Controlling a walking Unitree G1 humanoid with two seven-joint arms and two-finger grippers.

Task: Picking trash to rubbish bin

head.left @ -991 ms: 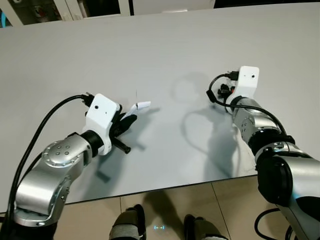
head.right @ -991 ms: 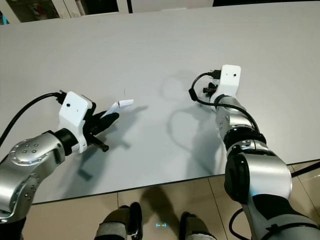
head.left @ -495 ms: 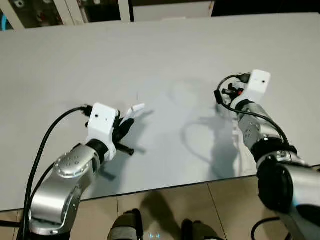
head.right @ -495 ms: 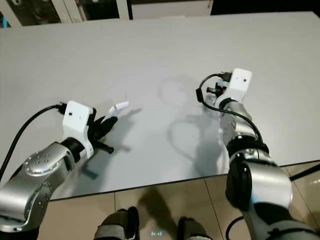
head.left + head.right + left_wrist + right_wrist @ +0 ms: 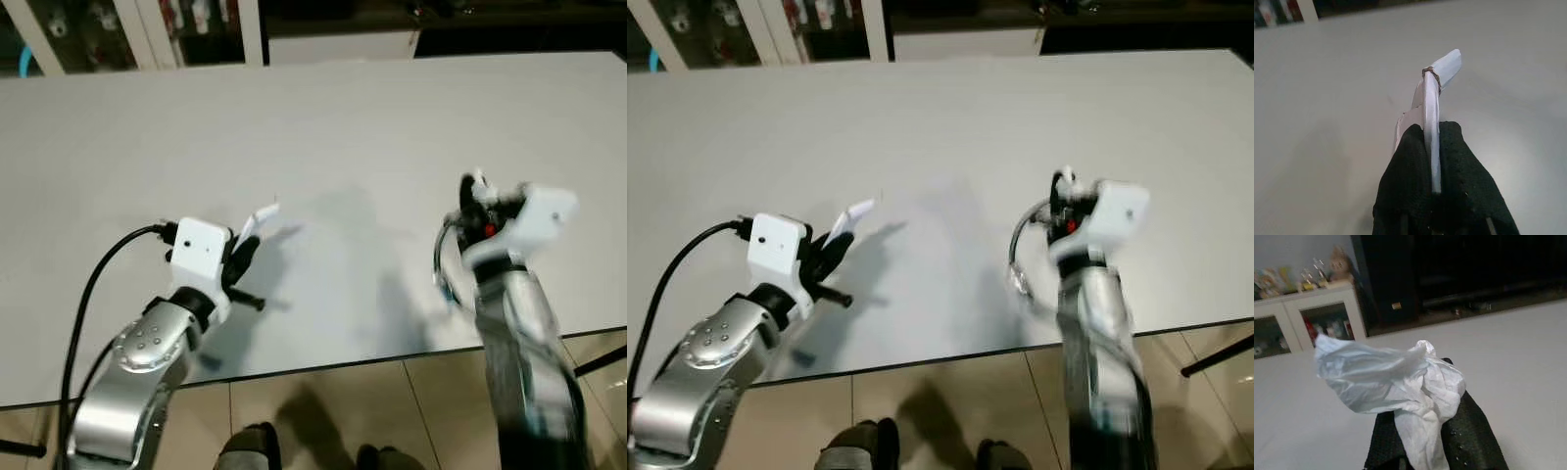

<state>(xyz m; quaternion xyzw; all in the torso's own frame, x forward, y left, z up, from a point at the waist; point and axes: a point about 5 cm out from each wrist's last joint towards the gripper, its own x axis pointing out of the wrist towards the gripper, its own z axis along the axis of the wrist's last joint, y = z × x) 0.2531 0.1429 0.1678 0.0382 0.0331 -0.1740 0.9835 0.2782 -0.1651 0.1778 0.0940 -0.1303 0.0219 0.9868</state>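
Above white table [image 5: 392, 127], left gripper [image 5: 1432, 161] pinching paper strip [image 5: 1432, 107], right gripper [image 5: 1437, 440] clamping crumpled tissue [image 5: 1396, 382]

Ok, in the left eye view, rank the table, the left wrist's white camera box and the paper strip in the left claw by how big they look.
1. Table, largest by far.
2. White camera box on the left wrist.
3. Paper strip pinched in the left claw, smallest.
The box sits nearer the camera than the strip, so that gap may be overstated.

home, living room | white table [image 5: 392, 127]; glass-door cabinet [image 5: 1308, 318] with toys; tiled floor [image 5: 323, 411]
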